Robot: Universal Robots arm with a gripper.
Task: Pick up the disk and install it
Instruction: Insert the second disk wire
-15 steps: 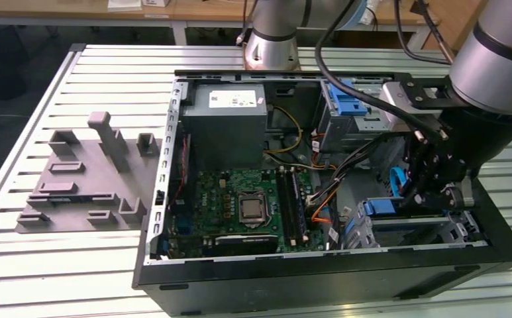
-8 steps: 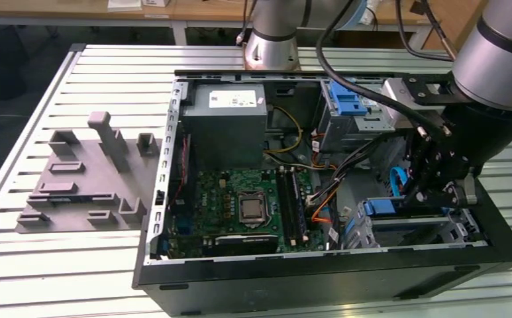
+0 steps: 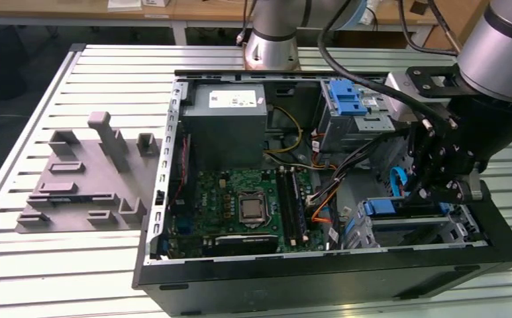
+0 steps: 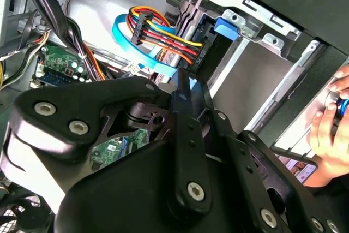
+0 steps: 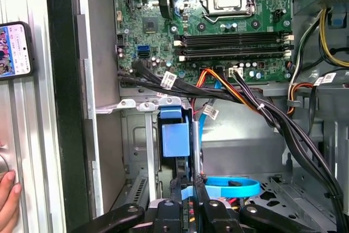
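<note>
The disk (image 5: 175,140) stands edge-on in the lower drive bay of the open computer case, its blue plastic rail facing me between the bay's metal walls. In the exterior view its blue rail (image 3: 406,207) lies along the top of that bay, near the case's front right corner. My gripper (image 5: 187,181) reaches down into the case right behind the disk. Its fingers (image 4: 182,88) are drawn together, their tips at the disk's near end. I cannot tell whether they pinch part of the rail. In the exterior view the gripper (image 3: 425,193) hangs just above the bay.
A blue flat cable (image 5: 229,185) and black and coloured wire bundles (image 5: 240,99) run close beside the bay. The motherboard (image 3: 247,209), grey power-supply box (image 3: 229,122) and upper drive cage (image 3: 353,109) sit in the case. A grey fixture (image 3: 88,175) lies on the table. A hand (image 5: 6,200) and phone (image 5: 13,50) are outside the case wall.
</note>
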